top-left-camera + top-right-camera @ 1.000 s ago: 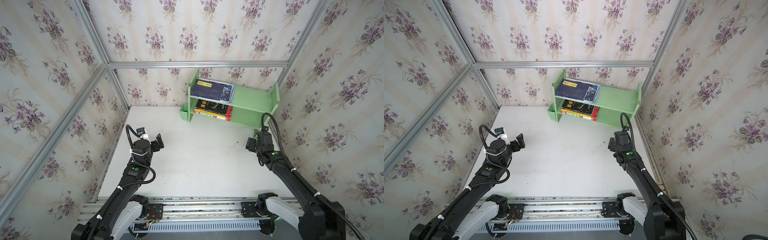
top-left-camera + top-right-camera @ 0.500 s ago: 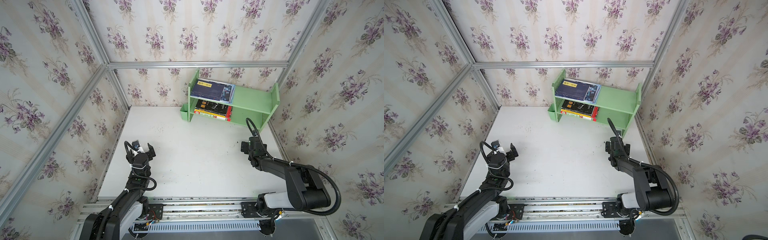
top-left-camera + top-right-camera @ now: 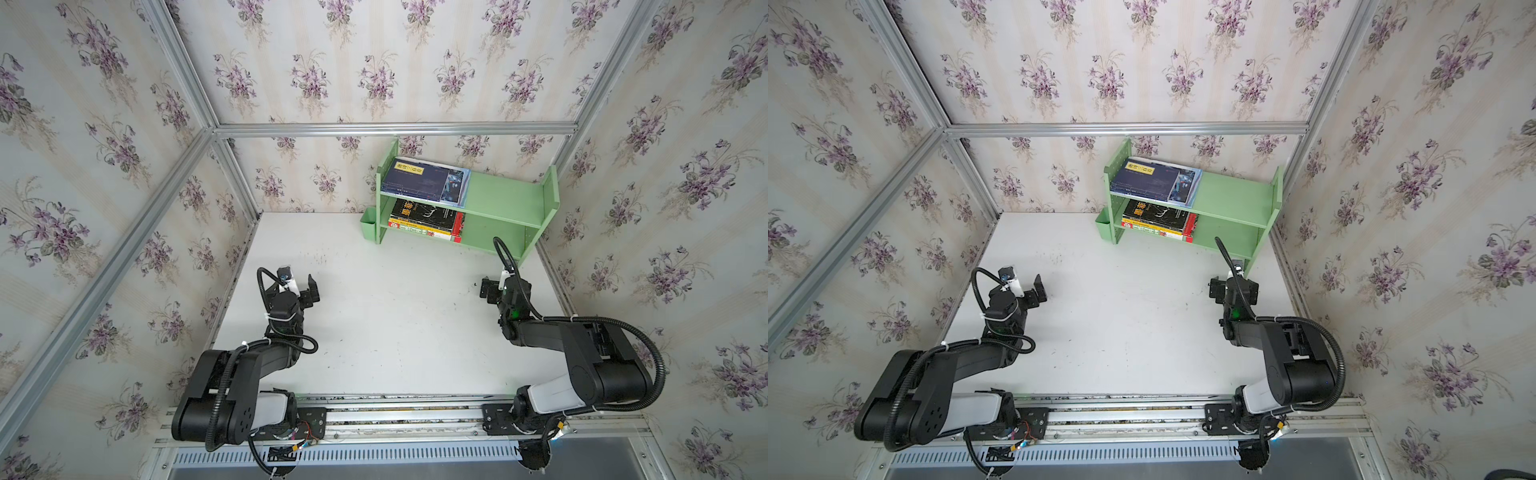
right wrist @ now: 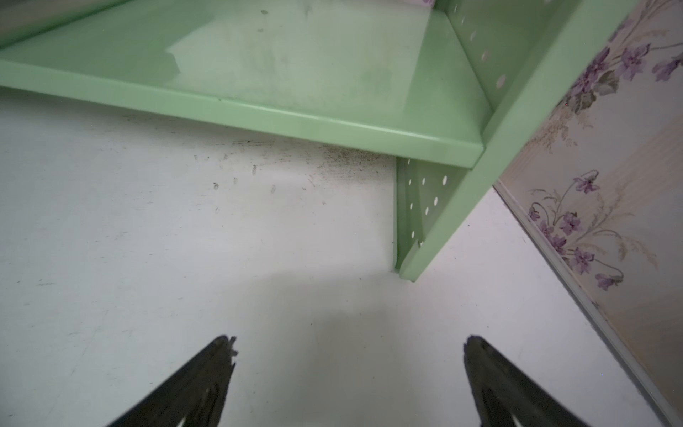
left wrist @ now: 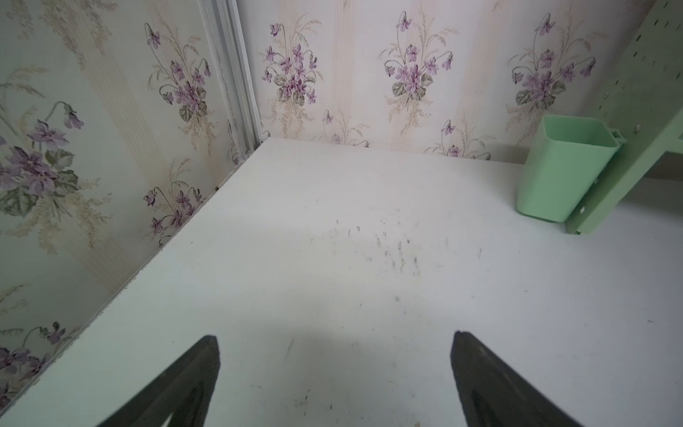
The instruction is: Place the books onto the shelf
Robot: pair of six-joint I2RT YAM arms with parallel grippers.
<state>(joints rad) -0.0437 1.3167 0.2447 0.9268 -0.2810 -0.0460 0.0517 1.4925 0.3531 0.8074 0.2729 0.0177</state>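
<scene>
**A:** Where are the books (image 3: 1152,178)?

**B:** On the shelf (image 3: 505,195), above centre in both top views. They lie flat. A navy-topped stack (image 3: 415,183) is on the upper tier and a black-topped stack (image 3: 424,216) on the lower. Both sit toward the shelf's left end, by the cup (image 3: 368,223). How many are in each stack I cannot tell.

**A:** And the fingers?

**B:** The left fingers (image 5: 184,380) are spread wide with nothing between them. They are over the counter (image 3: 395,332), left of centre in both top views and well apart from the books. Their wrist view has the cup at its right edge.

**A:** The right ones?

**B:** The right fingers (image 4: 199,377) are also spread wide and hold nothing. They are right of centre in both top views, near the shelf's right end and below it in the frame. The books are up and to the left of them.
</scene>
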